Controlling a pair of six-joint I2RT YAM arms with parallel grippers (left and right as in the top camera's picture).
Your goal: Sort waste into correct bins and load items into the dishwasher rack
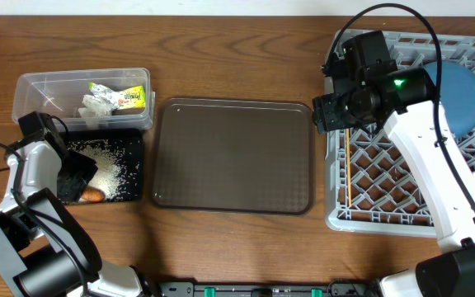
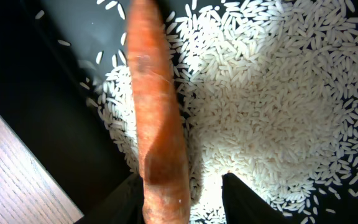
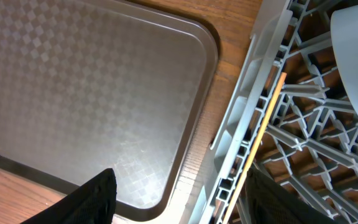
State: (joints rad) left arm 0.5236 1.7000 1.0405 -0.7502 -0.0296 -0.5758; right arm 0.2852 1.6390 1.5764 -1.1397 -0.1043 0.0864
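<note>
Carrot piece (image 2: 157,112): closest to my left lens, lying on rice (image 2: 272,112) in the black tray (image 2: 61,112), near end cut off.
Left tool (image 2: 182,194): released, pads (image 2: 248,198) apart; carrot beside one pad, contact unclear.
Right tool (image 3: 179,199): spread wide, empty, over the rack (image 3: 316,155) edge.
Chopsticks (image 3: 263,134): in the rack along its wall, ends out of frame.
Blue dish (image 1: 462,92): in the rack, part hidden behind my right arm (image 1: 435,165).

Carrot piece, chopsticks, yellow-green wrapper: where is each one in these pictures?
carrot piece (image 2: 157,118), left wrist view, middle of its orange body.
chopsticks (image 3: 263,130), right wrist view, mid-shaft.
yellow-green wrapper (image 1: 126,97), overhead view, its printed face.
</note>
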